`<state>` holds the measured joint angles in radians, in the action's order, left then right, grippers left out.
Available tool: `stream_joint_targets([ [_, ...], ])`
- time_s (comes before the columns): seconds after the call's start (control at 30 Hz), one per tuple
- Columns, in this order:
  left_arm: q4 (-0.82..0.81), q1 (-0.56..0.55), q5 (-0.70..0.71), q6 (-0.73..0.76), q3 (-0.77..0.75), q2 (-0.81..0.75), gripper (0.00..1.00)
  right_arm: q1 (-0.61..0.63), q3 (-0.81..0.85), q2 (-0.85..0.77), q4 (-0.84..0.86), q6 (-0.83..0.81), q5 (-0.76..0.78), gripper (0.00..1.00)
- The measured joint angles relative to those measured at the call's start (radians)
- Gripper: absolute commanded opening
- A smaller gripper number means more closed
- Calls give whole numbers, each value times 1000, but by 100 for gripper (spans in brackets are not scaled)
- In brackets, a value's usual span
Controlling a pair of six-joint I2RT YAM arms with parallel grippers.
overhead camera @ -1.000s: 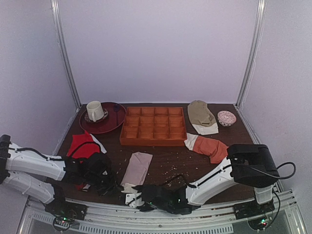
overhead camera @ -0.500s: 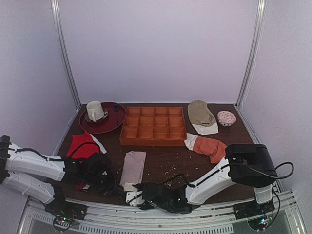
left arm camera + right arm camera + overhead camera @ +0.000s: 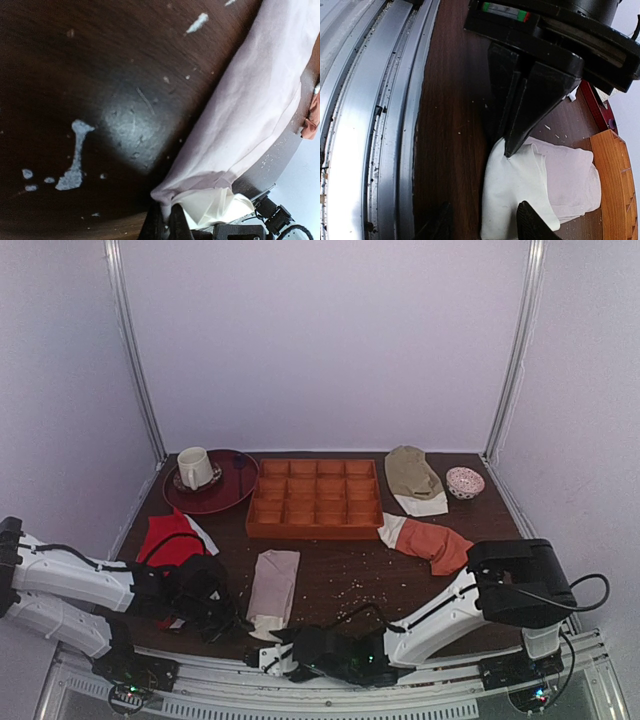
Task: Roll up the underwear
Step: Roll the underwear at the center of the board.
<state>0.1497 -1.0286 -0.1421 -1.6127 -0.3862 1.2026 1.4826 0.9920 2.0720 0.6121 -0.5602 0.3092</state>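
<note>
The underwear (image 3: 273, 586) lies folded into a narrow pinkish-beige strip on the dark counter (image 3: 340, 565), left of centre and towards the near edge. Its long axis runs near to far, leaning slightly right at the far end. Its white waistband (image 3: 520, 180) forms the near end, bunched into a soft thick fold. Your left end effector (image 3: 166, 220) sits at the near left corner of that end with its fingers together, and they appear to pinch the cloth just where the pink fabric meets the white band. Your right end effector (image 3: 485, 212) comes in low from the right, pointing towards the left. Its fingers stand apart, straddling the near edge of the waistband without closing on it. Both arms therefore work the same near end, and the whole length of the strip stretches away from them towards the far side. Any roll most likely has to travel in that direction. A red garment (image 3: 170, 538) lies just left of the strip, and an orange tray (image 3: 315, 498) sits beyond its far end, a small gap away.
</note>
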Motion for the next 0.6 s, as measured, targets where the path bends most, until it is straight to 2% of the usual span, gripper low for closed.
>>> stream_joint_targets([
  [0.17, 0, 0, 0, -1, 0, -1, 0, -14, 6, 0, -10, 35, -34, 43],
  [0.47, -3, 0, 0, -5, 22, -27, 0, -56, 25, 0, -47, 77, -100, 35],
  [0.6, 4, 0, 0, -8, 23, -42, 0, -66, 25, 0, -49, 89, -111, 28],
])
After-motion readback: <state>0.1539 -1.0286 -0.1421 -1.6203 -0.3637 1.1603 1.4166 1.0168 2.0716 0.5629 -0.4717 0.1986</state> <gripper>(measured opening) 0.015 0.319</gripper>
